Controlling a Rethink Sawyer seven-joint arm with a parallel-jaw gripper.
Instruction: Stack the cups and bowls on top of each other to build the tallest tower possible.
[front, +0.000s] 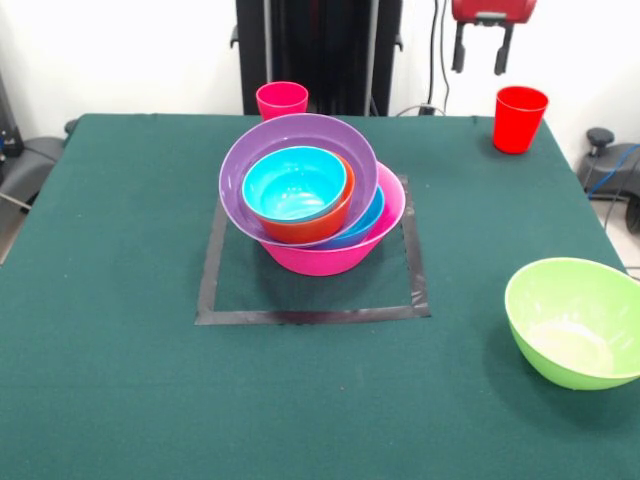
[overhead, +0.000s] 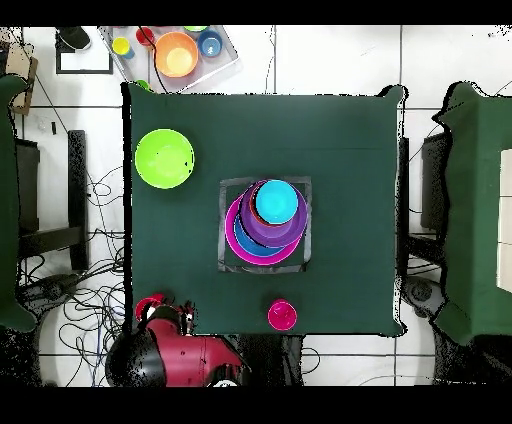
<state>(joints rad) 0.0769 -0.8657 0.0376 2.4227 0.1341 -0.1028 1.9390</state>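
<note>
The tower stands in a black tape square at mid table. A large pink bowl is its base, holding a blue bowl, a tilted purple bowl, an orange bowl and a light blue bowl. It also shows in the overhead view. A pink-red cup stands at the far edge. A red cup stands at the far right. My gripper hangs open and empty, above and to the left of the red cup. I cannot make out the light green cup.
A large lime green bowl sits alone at the near right, also in the overhead view. Off the table, a tray holds an orange bowl, a small blue bowl and other small things.
</note>
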